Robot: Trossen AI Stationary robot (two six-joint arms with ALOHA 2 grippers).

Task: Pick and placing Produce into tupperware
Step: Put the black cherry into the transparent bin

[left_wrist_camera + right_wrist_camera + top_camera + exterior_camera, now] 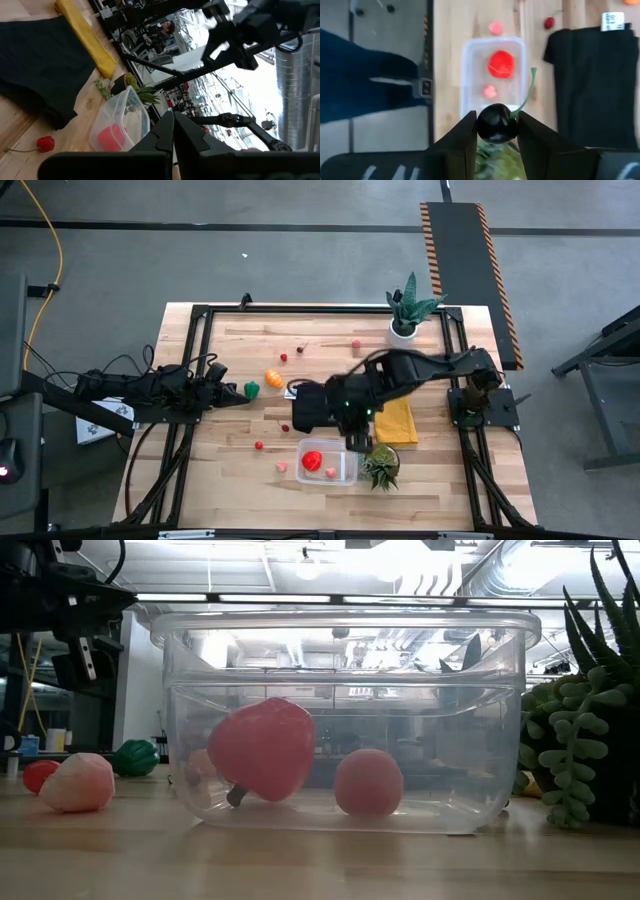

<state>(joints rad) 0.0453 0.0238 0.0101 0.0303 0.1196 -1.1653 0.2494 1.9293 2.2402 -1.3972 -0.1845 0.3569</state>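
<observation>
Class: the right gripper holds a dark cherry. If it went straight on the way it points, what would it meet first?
Probably the clear plastic tub, holding a large red fruit; the right gripper points down at it, though depth is unclear.

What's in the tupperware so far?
Partly filled: the tupperware holds a large red fruit and a small pink piece.

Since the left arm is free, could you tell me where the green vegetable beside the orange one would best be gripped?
Probably across its rounded body, coming straight down from above. The green vegetable lies low on the bare table, apart from the orange one, so fingers should fit on either side. The shut left pincer sits right beside it and must open first.
</observation>
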